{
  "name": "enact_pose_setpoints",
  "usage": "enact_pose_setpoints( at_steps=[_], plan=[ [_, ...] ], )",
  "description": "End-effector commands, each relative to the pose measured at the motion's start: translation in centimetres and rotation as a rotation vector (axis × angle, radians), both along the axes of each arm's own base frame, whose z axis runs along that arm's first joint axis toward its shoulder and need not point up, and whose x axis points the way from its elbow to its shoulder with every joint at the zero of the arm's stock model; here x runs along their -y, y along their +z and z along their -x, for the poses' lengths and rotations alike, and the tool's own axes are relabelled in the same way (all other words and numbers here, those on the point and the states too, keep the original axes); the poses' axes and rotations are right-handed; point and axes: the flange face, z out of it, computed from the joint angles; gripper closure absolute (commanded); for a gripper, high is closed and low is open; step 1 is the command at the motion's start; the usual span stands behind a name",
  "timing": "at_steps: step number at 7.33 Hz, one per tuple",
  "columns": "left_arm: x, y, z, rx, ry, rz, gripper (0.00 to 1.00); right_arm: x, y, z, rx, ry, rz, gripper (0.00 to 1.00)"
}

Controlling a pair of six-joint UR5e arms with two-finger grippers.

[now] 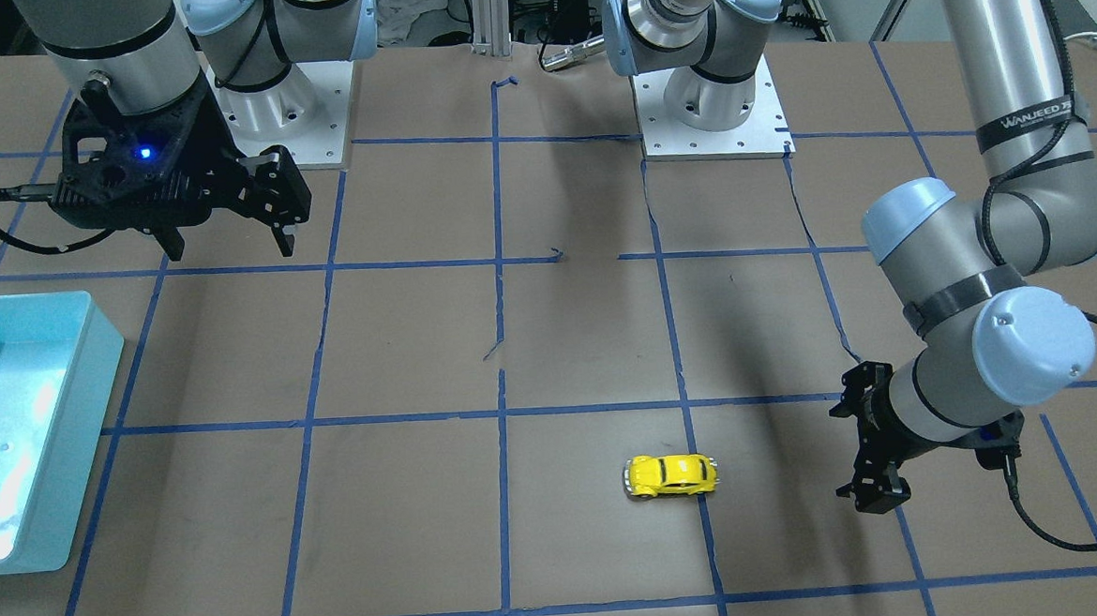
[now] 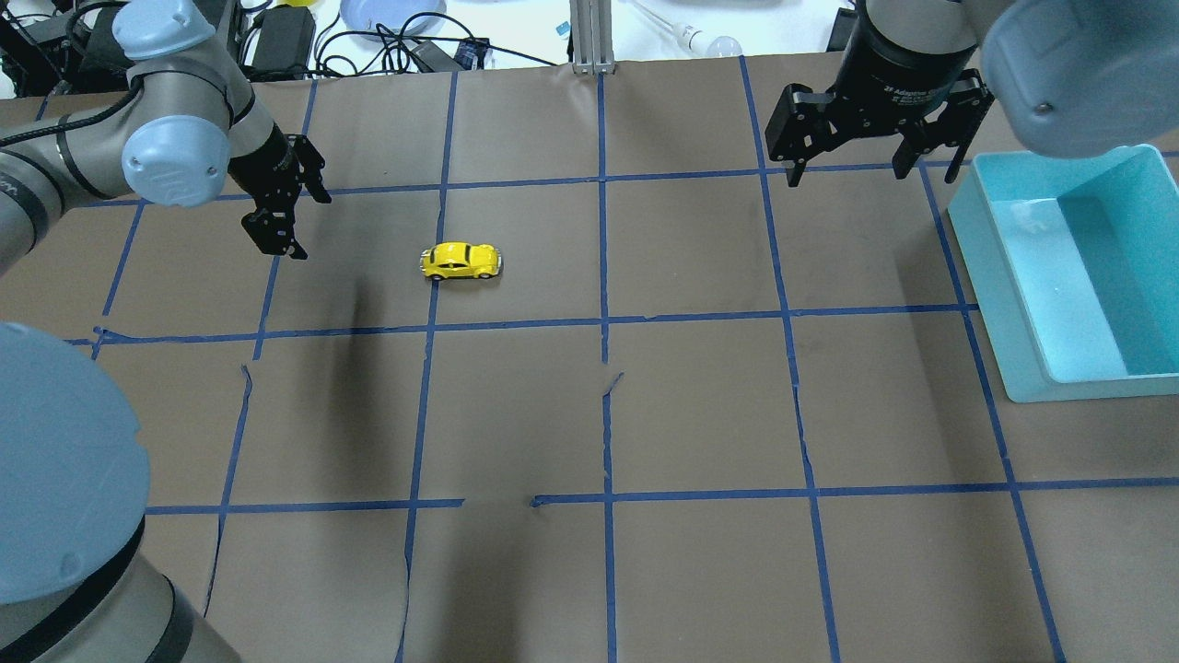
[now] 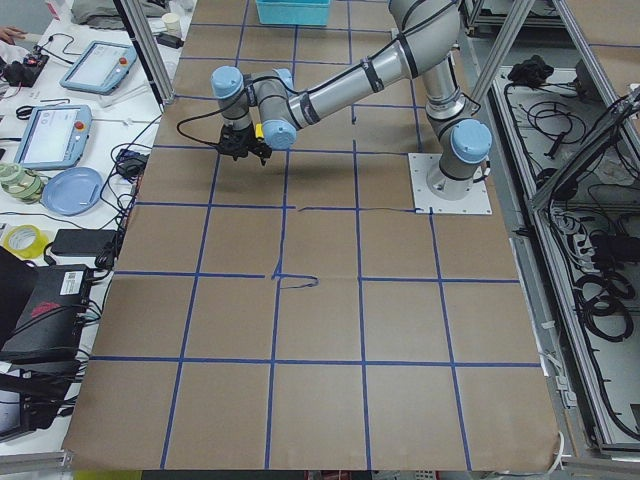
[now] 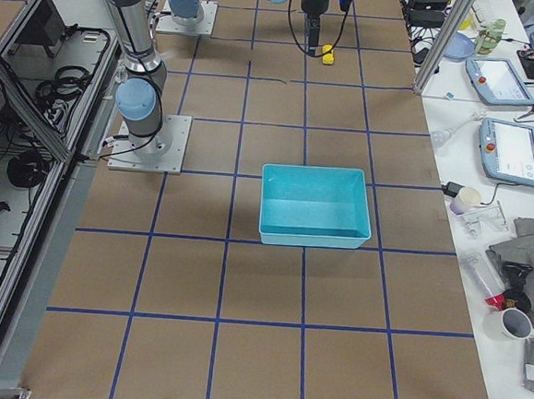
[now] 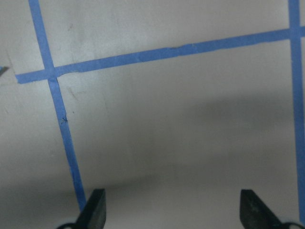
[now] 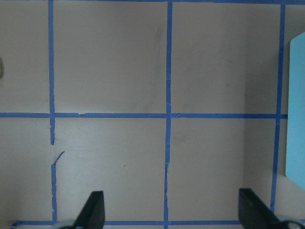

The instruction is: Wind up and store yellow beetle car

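Note:
The yellow beetle car (image 1: pixel 672 475) (image 2: pixel 461 261) stands on its wheels on the brown paper-covered table, small in the exterior right view (image 4: pixel 327 53). My left gripper (image 1: pixel 849 452) (image 2: pixel 309 225) is open and empty, low over the table, a short way to the car's left in the overhead view. Its wrist view (image 5: pixel 174 210) shows only bare paper and blue tape between the fingers. My right gripper (image 1: pixel 231 248) (image 2: pixel 871 177) (image 6: pixel 171 210) is open and empty, held above the table far from the car, beside the bin.
A light-blue open bin (image 2: pixel 986 267) (image 1: pixel 92 369) (image 4: pixel 313 203) stands on the robot's right side of the table; its edge shows in the right wrist view (image 6: pixel 298 109). Blue tape lines grid the paper. Both arm bases are bolted at the robot-side edge.

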Motion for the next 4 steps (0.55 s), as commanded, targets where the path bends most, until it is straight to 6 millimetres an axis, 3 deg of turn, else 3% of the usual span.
enact_pose_setpoints(
  at_steps=[1,2,4],
  plan=[
    [-0.8,5.2,0.6,0.010,-0.359,0.050,0.00,0.0,0.0,0.1,0.000,-0.002,0.000,0.00],
    [-1.4,8.2,1.2,0.011,-0.550,0.058,0.00,0.0,0.0,0.0,0.000,0.002,-0.002,0.00],
    [-4.4,16.5,8.1,-0.032,-0.887,-0.008,0.00,0.0,0.0,0.1,0.000,0.002,-0.002,0.00]
  ],
)
